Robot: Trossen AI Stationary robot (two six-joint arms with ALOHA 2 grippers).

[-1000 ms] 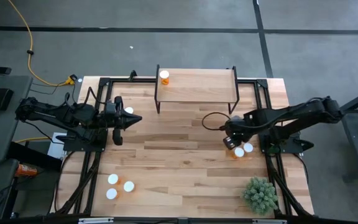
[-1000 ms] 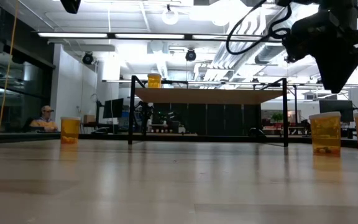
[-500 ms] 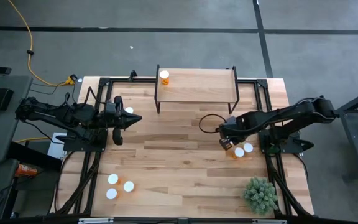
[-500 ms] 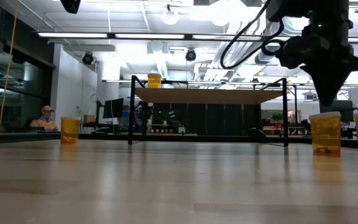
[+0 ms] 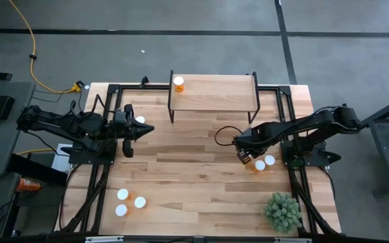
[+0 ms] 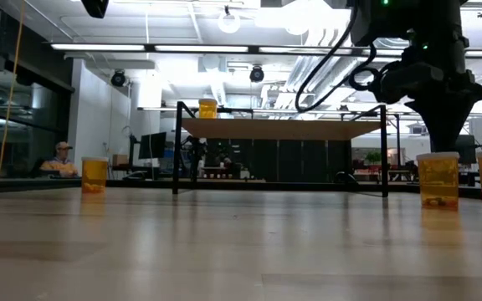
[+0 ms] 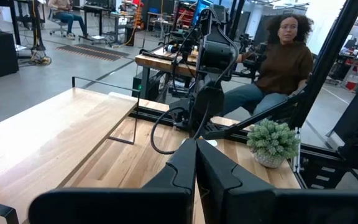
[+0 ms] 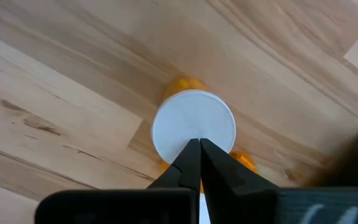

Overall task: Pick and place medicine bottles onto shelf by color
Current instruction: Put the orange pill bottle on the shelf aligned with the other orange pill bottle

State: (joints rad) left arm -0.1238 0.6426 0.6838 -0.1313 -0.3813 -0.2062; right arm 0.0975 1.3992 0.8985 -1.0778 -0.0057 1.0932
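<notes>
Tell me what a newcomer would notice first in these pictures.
The right pincer hangs fingers-together just above a white-capped medicine bottle near the table's right edge, with a second bottle beside it. One bottle already stands alone on the shelf at the far side, by its left end. The left pincer waits shut at the left, and three more bottles cluster at the near left.

Bright ceiling strip lights [image 6: 224, 48] glare white in the low view, leaving the shelf [image 6: 283, 128] backlit (nearly a silhouette). The near tabletop [image 6: 224, 251] blurs softly; overhead, lighting is even, shadows faint.
</notes>
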